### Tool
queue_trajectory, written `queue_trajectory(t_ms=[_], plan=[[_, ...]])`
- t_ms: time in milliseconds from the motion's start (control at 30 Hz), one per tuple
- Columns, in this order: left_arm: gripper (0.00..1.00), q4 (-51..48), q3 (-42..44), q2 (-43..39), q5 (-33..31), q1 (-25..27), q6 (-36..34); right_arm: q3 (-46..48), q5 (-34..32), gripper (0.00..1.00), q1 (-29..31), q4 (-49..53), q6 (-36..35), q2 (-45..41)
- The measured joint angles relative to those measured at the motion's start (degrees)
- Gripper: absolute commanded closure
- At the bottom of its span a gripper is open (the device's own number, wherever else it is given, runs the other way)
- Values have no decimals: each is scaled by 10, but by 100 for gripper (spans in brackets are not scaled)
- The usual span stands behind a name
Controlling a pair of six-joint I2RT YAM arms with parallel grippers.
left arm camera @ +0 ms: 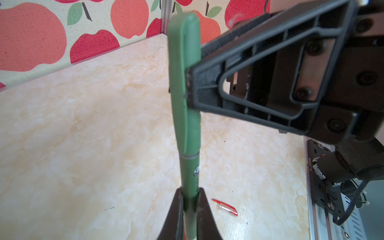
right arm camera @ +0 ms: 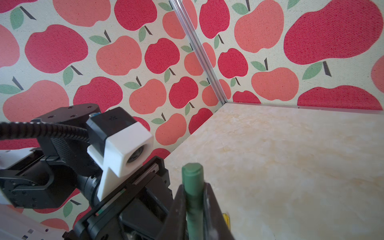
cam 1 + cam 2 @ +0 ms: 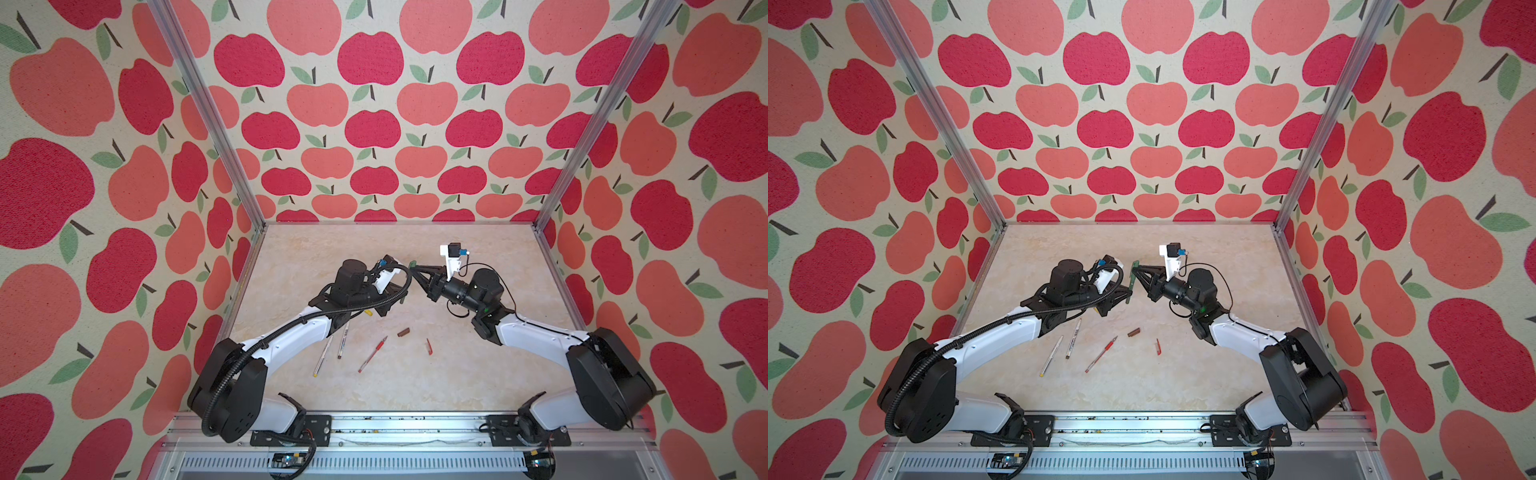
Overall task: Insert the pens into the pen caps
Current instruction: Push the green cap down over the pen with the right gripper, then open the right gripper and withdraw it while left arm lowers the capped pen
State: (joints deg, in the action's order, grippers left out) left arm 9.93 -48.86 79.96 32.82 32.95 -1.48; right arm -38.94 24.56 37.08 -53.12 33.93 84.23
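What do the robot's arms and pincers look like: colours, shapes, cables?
Both arms have white shells and black joints. The left arm carries a ribbed black conduit; the right arm a thin black wire. The left pincer and right pincer are black, with triangular open-frame fingers.

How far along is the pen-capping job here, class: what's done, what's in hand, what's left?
Done: nothing capped has been set down yet. In hand: the green cap sits on the green pen, with the right gripper clamping the cap and the left gripper clamping the barrel. Left: the red pen and two white-silver pens lie uncapped on the table, with the brown cap and red cap loose nearby.
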Motion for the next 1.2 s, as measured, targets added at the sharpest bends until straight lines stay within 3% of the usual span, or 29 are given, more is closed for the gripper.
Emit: queue_trajectory(t_ms=[467,600,967,1200], plan=[[100,-43,-14,5,-1,-13,-10,12,-30,89,17,-51,2,29],[100,-44,-15,9,5,-14,-10,14,-38,85,19,-47,1,26],[100,23,-30,5,11,-5,-17,0,-42,74,25,134,-58,-57],[100,62,-30,-2,11,3,-25,-7,-41,59,7,227,-95,-138]])
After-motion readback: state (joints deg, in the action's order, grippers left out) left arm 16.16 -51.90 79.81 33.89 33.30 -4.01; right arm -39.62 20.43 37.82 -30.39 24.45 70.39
